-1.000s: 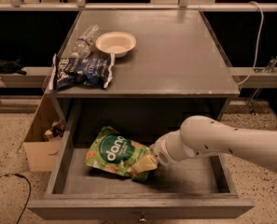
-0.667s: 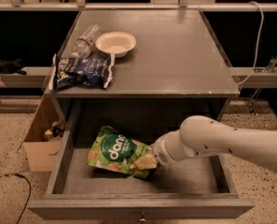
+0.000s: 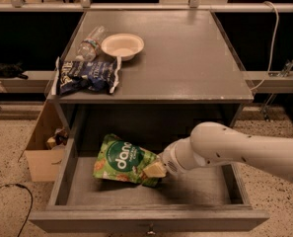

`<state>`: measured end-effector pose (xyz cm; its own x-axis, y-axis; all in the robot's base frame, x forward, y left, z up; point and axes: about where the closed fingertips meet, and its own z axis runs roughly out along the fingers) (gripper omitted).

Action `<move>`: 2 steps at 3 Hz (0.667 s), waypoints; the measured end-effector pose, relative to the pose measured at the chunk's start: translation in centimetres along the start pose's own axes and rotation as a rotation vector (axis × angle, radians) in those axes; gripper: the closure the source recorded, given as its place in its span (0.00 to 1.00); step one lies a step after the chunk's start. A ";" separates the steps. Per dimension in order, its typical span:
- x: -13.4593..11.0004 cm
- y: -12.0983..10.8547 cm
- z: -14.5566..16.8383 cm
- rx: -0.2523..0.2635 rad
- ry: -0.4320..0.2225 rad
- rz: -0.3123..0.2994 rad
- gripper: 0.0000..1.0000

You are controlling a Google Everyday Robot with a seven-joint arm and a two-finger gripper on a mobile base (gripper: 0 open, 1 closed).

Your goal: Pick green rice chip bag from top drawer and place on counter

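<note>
The green rice chip bag (image 3: 122,161) lies tilted in the open top drawer (image 3: 146,217), left of middle, with a shadow under it. My gripper (image 3: 156,171) reaches in from the right on a white arm and sits at the bag's right edge. A cream finger overlaps that edge, and the gripper looks shut on the bag. The counter (image 3: 185,58) is the grey cabinet top right above the drawer.
On the counter's left side lie a dark blue and white snack bag (image 3: 87,77), a cream bowl (image 3: 122,45) and a clear plastic bottle (image 3: 90,43). A cardboard box (image 3: 43,152) stands on the floor left of the drawer. A white cable (image 3: 270,38) hangs at the right.
</note>
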<state>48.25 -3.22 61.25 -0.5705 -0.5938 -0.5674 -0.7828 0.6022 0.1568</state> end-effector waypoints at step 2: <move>-0.3 -0.5 -1.1 0.000 0.052 -0.048 1.00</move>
<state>48.57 -3.93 62.22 -0.5445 -0.6488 -0.5316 -0.8095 0.5724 0.1307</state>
